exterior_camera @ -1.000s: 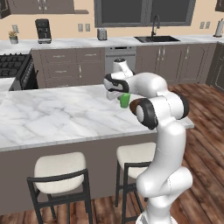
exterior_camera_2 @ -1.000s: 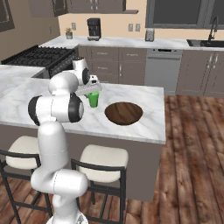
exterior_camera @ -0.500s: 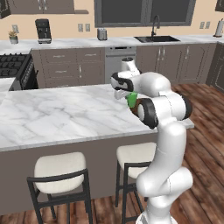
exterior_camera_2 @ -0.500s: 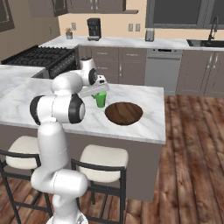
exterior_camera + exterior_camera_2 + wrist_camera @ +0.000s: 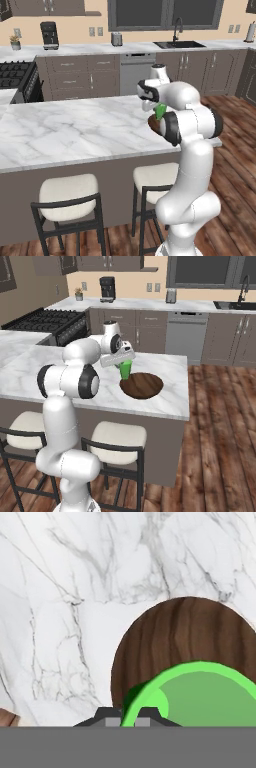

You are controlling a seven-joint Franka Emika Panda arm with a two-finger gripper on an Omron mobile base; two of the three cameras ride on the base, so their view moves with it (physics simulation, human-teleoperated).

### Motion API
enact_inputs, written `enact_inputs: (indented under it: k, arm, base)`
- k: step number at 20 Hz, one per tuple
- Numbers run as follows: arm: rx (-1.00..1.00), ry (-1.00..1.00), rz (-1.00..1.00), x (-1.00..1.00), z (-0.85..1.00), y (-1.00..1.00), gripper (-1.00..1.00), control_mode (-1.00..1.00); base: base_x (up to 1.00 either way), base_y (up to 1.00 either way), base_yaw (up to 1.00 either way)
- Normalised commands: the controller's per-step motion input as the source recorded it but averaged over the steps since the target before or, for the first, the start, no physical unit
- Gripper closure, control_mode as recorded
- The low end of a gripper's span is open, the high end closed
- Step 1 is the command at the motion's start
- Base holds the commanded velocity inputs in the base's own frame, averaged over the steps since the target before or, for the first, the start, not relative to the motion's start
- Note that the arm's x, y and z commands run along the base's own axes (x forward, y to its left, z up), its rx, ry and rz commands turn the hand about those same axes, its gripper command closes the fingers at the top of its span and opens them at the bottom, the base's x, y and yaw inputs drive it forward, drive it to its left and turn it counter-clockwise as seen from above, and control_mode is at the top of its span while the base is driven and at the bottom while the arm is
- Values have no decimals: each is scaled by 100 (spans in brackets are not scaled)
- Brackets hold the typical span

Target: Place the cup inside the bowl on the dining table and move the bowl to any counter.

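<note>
My gripper (image 5: 121, 360) is shut on the rim of the bright green cup (image 5: 125, 369), which hangs tilted above the near left edge of the dark brown bowl (image 5: 142, 385). The bowl rests on the dining table (image 5: 170, 398), close to its right end. In the left base view the cup (image 5: 160, 111) shows as a green sliver beside my forearm, with the bowl (image 5: 154, 123) mostly hidden behind the arm. Seen from the hand, the cup (image 5: 200, 697) fills the lower right, its rim pinched between my fingertips (image 5: 107, 718), and the bowl (image 5: 185, 637) lies directly beneath it.
Two cream-cushioned stools (image 5: 117, 438) stand at the table's near side. The counter (image 5: 200, 46) with black sink and faucet runs along the back wall, with a coffee maker (image 5: 107, 288) and a stove (image 5: 45, 318) to the left. Wood floor lies right of the table.
The gripper has carried the cup rightward along the table, from left of the bowl to over the bowl's near left edge. The bowl has stayed put.
</note>
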Motion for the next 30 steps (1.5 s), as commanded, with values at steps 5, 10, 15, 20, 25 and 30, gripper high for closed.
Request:
enact_inputs:
  k: [5,10,15,20,25,30]
  arm:
    - [0,0,3,2,0,-42,100,-100]
    - [0,0,0,11,-1,-22,100,-100]
    - [0,0,1,12,-1,-7,100,-100]
    - [0,0,0,15,-5,-1,100,-100]
    - [0,0,0,6,-15,-1,100,-100]
    - [0,0,0,0,-18,-3,100,-100]
  base:
    - [0,0,0]
    - [0,0,0]
    - [0,0,0]
    - [0,0,0]
    - [0,0,0]
    - [0,0,0]
